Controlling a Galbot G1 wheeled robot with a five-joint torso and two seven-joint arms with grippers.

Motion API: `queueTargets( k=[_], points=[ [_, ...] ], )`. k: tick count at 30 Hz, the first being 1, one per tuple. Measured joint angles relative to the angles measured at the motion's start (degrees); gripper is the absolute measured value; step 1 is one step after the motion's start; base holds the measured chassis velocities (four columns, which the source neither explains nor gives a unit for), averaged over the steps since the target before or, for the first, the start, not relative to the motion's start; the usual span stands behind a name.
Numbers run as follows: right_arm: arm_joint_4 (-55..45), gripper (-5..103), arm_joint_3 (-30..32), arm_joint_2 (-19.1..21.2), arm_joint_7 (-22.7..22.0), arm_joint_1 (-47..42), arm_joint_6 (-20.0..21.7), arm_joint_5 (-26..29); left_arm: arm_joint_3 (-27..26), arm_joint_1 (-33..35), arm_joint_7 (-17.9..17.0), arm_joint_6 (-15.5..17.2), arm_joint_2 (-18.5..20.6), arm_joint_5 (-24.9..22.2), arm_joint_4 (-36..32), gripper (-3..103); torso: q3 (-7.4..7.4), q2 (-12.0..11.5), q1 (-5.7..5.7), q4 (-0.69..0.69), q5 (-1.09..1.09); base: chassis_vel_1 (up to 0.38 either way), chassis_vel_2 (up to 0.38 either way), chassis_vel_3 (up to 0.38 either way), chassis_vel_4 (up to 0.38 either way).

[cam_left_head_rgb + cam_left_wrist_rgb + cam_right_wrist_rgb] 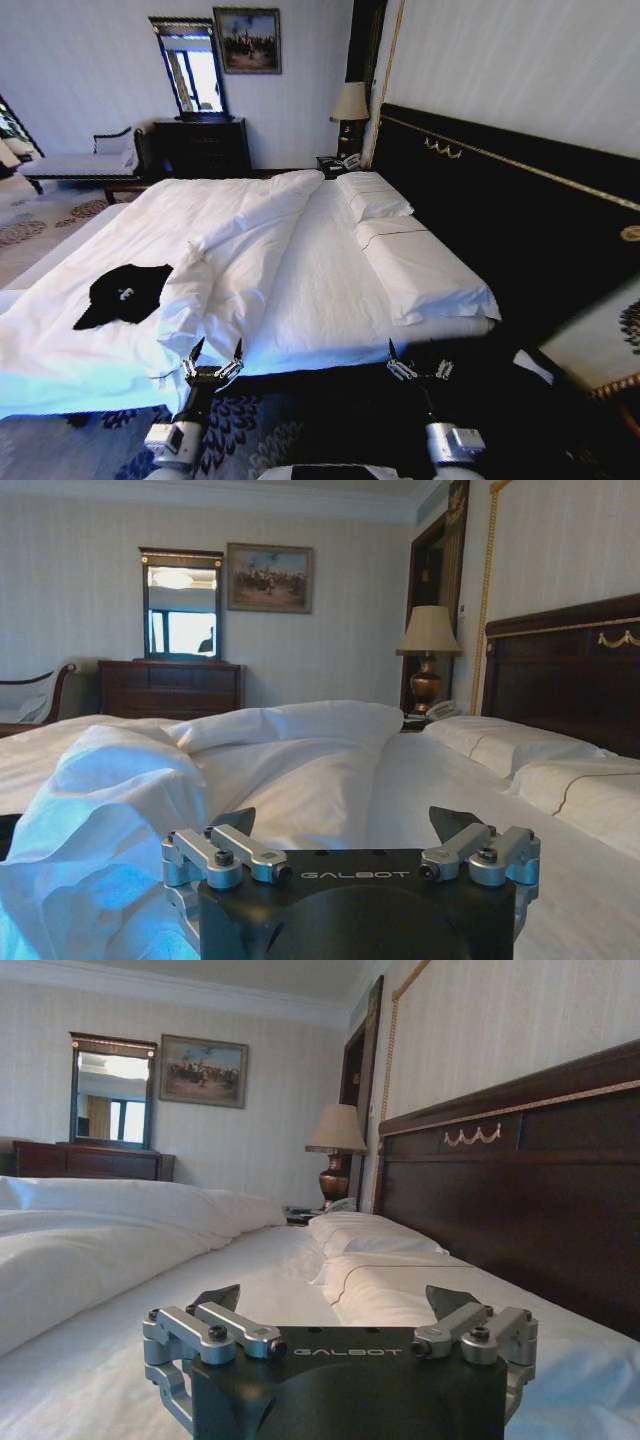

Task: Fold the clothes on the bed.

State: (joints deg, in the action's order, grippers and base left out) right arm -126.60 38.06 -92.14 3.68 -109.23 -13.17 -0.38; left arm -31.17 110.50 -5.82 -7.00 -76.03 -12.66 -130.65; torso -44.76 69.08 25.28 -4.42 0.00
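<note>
The clothes (125,293), a crumpled black T-shirt with a small white mark, lie on the bed (330,280) near its left front corner. A turned-back white duvet fold (215,290) rises just right of them. My left gripper (217,352) hangs open at the bed's front edge, right of the shirt and apart from it. My right gripper (415,355) is open too, further right along the same edge. The left wrist view has the left gripper (345,820) open over the white bed (400,780). The right wrist view has the right gripper (335,1298) open towards the pillows (370,1235).
A tall dark headboard (500,200) runs along the right. A lamp (350,105) on a nightstand, a dark dresser (200,145) with a mirror and a grey bench (75,165) stand at the far wall. Patterned carpet (250,420) lies below the grippers.
</note>
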Motion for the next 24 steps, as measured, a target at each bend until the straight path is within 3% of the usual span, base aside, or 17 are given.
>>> queueTargets(
  k=[24],
  points=[
    [-0.5, 100, 0.5, 0.0, 0.3, -0.1, 0.1, -0.9, 0.5, 0.0, 0.2, 0.3, -0.2, 0.8, -0.6, 99, 0.0, 0.0, 0.0, 0.0, 0.0, 0.02, 0.131, -0.021, -0.13]
  ],
)
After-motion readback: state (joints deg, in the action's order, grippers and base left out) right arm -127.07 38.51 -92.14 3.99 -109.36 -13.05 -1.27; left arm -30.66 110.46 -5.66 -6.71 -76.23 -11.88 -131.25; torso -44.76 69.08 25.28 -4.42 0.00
